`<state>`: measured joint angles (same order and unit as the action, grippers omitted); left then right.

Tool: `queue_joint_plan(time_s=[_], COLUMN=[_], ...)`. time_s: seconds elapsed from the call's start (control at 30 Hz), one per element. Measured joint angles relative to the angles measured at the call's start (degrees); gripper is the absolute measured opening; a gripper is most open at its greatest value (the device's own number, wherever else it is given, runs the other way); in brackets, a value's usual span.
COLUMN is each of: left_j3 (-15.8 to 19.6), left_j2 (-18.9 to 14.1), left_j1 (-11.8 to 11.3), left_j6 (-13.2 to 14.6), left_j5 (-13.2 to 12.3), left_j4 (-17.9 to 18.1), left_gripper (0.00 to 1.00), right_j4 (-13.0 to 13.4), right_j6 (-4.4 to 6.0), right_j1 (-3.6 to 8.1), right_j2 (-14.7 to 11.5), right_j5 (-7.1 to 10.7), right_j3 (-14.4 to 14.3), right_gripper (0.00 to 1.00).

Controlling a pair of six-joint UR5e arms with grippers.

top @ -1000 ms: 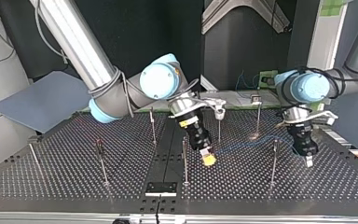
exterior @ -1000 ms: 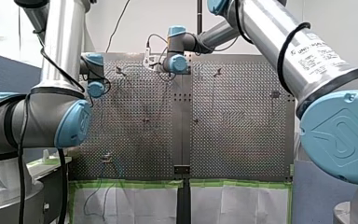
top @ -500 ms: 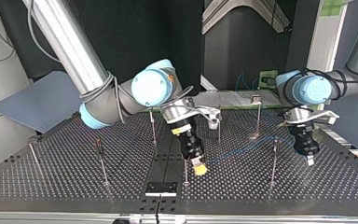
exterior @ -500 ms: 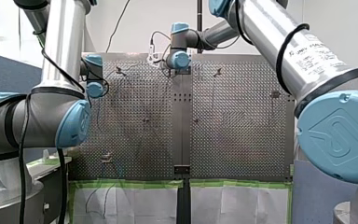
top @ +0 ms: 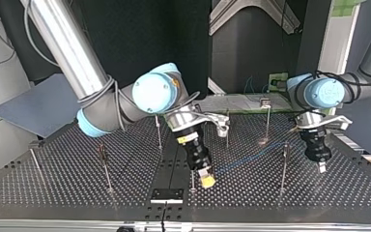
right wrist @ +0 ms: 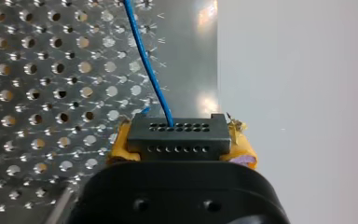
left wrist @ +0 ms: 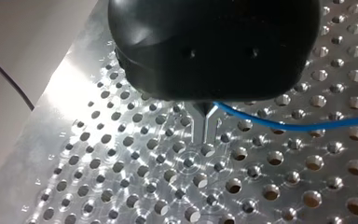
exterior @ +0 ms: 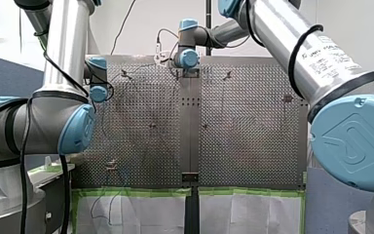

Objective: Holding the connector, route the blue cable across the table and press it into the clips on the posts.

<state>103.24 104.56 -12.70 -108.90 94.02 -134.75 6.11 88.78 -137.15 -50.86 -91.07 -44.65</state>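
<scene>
**Top view, left to right.** The perforated tabletop [top: 58,183] carries thin upright posts [top: 105,166], one near its left edge and the others spread across it. My right arm [top: 67,53] comes in from the upper left and ends just past the plain middle strip. There my right gripper [top: 206,181] hangs tilted, low over the tabletop and just beside a post [top: 192,184] near the front edge. Its jaws, faced with yellow pads [right wrist: 116,147], are clamped on the connector [right wrist: 177,135].

The blue cable [top: 251,155] leaves the connector and runs rightward, away from the camera, to the top of another post [top: 283,166]. Whether it sits in that post's clip cannot be told. Farther right, my left gripper [top: 321,167] points down near the tabletop, well apart from the right one.

**Left wrist view.** The metal jaws are drawn together on the cable, with only a thin slit between them. The cable meets them at their root and comes out on one side only, passing over the holes of the tabletop.

**Right wrist view.** The connector is a black block with two rows of small holes, squeezed between the pads. The cable rises from its upper row and crosses the boundary between the perforated field and the plain strip.

**Front view.** Both wrists stand at the far end of the tabletop, my left arm's at the left and my right arm's near the middle. Green tape [exterior: 126,191] lines the near edge.
</scene>
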Motion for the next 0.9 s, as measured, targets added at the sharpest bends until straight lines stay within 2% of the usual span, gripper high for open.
queue_joint_plan(time_s=[0.2,0.47,0.6,0.7,0.9], left_j3=[-0.65,-0.85,-0.79,0.11,2.33], left_j2=[1.39,2.01,1.7,0.7,-2.08], left_j1=[-0.34,-0.59,-0.48,-0.33,-0.47], left_j6=[-0.6,-0.65,-0.36,-0.46,-2.35], left_j5=[-0.95,-1.06,-0.92,-0.65,-0.18], left_j4=[0.31,-1.39,-3.07,-4.74,-6.48], left_gripper=[0.0,0.0,0.0,0.0,0.0], right_j4=[-2.36,-5.59,-6.09,-6.49,-8.0], right_j6=[-0.21,-1.78,-2.18,-2.88,-4.12], right_j1=[0.0,0.28,0.14,-0.13,-1.07], right_j2=[0.0,0.0,0.0,-0.01,0.09], right_j5=[-0.12,-1.71,-1.82,-1.98,-4.11], right_j3=[3.16,7.37,7.87,7.93,7.09], right_gripper=[0.0,0.0,0.0,0.0,0.0])
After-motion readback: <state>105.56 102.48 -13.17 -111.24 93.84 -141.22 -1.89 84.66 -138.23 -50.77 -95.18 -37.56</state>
